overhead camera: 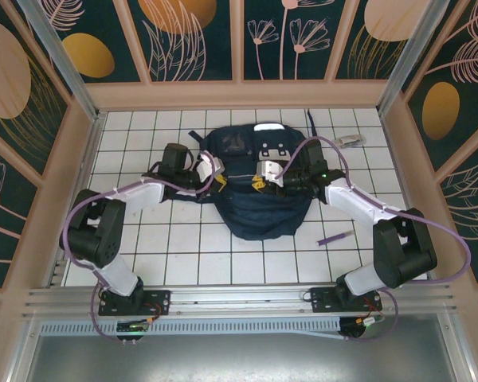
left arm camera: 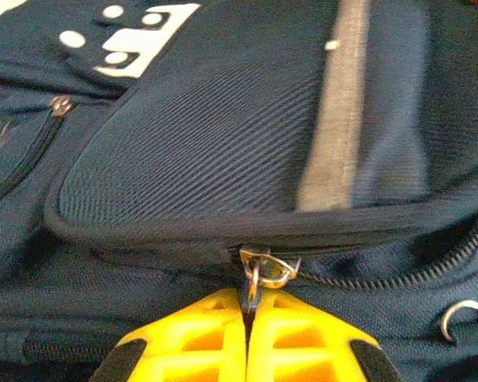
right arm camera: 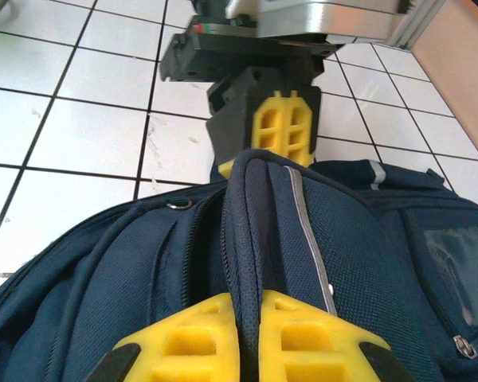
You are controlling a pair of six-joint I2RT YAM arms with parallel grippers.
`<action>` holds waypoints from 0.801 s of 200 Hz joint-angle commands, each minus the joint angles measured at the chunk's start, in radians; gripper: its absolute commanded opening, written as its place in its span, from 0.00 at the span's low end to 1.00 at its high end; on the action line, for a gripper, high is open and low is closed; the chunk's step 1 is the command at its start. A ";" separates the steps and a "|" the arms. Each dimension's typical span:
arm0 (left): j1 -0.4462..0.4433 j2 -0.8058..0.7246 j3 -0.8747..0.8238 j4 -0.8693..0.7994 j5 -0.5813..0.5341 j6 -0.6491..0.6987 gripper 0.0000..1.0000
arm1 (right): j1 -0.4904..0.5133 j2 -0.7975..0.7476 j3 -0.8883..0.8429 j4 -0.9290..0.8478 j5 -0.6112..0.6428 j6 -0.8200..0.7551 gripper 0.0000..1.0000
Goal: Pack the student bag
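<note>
Student bag (overhead camera: 255, 213) is lying mid-table on white tiles, its middle partly covered by both wrists and its interior hidden. Left gripper (left arm camera: 248, 306) is reaching in from the left, its shut yellow fingers (left arm camera: 303, 334) pinching the zipper pull (left arm camera: 263, 267). Right gripper (right arm camera: 251, 310) is facing it, clamping a raised fabric ridge (right arm camera: 251, 215) of the bag.

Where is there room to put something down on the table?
Bare table tiles lie between the student bag and the near edge, and in the far-left corner. The middle is crowded: left hand and right hand pinch the bag.
</note>
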 commanded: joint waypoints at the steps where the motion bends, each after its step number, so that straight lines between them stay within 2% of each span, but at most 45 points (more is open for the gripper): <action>1: 0.046 0.066 0.097 0.047 -0.124 -0.115 0.00 | 0.022 -0.025 0.008 -0.004 -0.089 -0.015 0.00; 5: 0.047 0.069 0.106 0.035 -0.143 -0.107 0.00 | 0.022 -0.028 0.005 0.008 -0.087 -0.007 0.00; 18: 0.046 0.066 0.114 0.006 -0.165 -0.073 0.18 | 0.024 -0.043 -0.012 0.083 -0.047 0.045 0.00; 37: 0.046 0.015 0.083 -0.017 -0.103 0.041 0.40 | 0.020 -0.076 -0.070 0.255 0.054 0.147 0.06; 52: 0.043 -0.079 0.042 -0.023 -0.053 0.126 0.53 | 0.012 -0.088 -0.102 0.353 0.101 0.218 0.24; 71: 0.014 -0.165 0.004 -0.032 -0.040 0.212 0.67 | 0.009 -0.095 -0.135 0.471 0.178 0.350 0.41; 86: -0.033 -0.192 0.012 -0.067 -0.046 0.301 0.72 | 0.008 -0.116 -0.178 0.619 0.273 0.502 0.49; 96: -0.067 -0.184 0.027 -0.095 -0.063 0.339 0.73 | 0.007 -0.138 -0.211 0.707 0.368 0.611 0.58; 107: -0.093 -0.157 0.074 -0.124 -0.068 0.355 0.73 | 0.005 -0.167 -0.237 0.769 0.499 0.724 0.66; 122: -0.118 -0.112 0.120 -0.154 -0.072 0.370 0.73 | -0.002 -0.212 -0.245 0.768 0.723 0.900 0.69; 136: -0.143 -0.076 0.144 -0.182 -0.099 0.405 0.73 | -0.018 -0.254 -0.215 0.641 0.935 1.061 0.74; 143: -0.153 -0.060 0.154 -0.206 -0.108 0.433 0.73 | -0.033 -0.269 -0.180 0.529 1.027 1.140 0.85; 148: -0.159 -0.048 0.161 -0.223 -0.115 0.449 0.74 | -0.047 -0.278 -0.151 0.441 1.087 1.200 0.98; 160: -0.167 -0.026 0.176 -0.258 -0.125 0.468 0.74 | -0.088 -0.283 -0.095 0.252 1.171 1.319 0.99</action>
